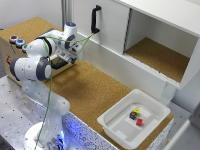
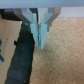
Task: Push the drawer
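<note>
The drawer sits in the front of a cork-topped wooden box (image 1: 30,30) at the exterior view's left, mostly hidden behind my arm. Only its black bar handle (image 1: 58,64) shows there. In the wrist view the handle (image 2: 20,57) appears as a dark blurred bar beside my fingers (image 2: 36,30). My gripper (image 2: 41,41) is shut, fingertips pressed together with nothing between them, right next to the handle over the cork surface. In the exterior view the gripper (image 1: 65,58) hangs low against the box's front; whether it touches the drawer I cannot tell.
A large white cabinet (image 1: 150,30) runs along the back, with a black vertical handle (image 1: 95,19) on its door and an open cork-floored compartment. A white plastic tray (image 1: 150,107) holding three small coloured blocks stands at the exterior view's lower right. Round buttons (image 1: 17,41) sit on the box top.
</note>
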### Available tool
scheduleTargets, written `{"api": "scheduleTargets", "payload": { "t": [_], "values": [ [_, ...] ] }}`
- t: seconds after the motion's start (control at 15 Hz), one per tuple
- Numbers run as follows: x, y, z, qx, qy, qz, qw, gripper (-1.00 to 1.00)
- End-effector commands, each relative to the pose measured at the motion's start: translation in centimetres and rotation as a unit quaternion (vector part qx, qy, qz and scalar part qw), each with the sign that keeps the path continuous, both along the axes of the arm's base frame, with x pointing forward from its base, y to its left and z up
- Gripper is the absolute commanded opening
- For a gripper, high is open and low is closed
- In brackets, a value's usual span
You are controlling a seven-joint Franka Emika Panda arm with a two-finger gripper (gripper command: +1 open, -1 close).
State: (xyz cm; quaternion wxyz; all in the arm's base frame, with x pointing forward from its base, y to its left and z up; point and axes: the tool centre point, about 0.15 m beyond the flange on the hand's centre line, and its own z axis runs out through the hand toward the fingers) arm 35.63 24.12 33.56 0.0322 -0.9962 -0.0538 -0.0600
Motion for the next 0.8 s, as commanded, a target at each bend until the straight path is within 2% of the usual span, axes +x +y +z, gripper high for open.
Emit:
{"api": "scheduleTargets", "payload": {
  "t": [0.0, 0.27, 0.4, 0.53, 0.6, 0.73],
  "values": [
    [1.6, 6.3, 0.3, -0.008, -0.005, -0.002, 1.000, -1.00],
    [1.8, 8.1, 0.3, 0.035, 0.022, -0.001, 0.999, -1.00],
    [1.8, 8.9, 1.0, 0.042, 0.020, 0.019, 0.999, -1.00],
    [1.2, 8.7, 4.2, 0.054, 0.017, 0.024, 0.998, -1.00],
    [0.7, 8.4, 5.9, 0.054, 0.010, 0.033, 0.998, 1.00],
    [-0.9, 6.9, 10.8, 0.035, -0.010, 0.042, 0.998, 1.00]
  ]
}}
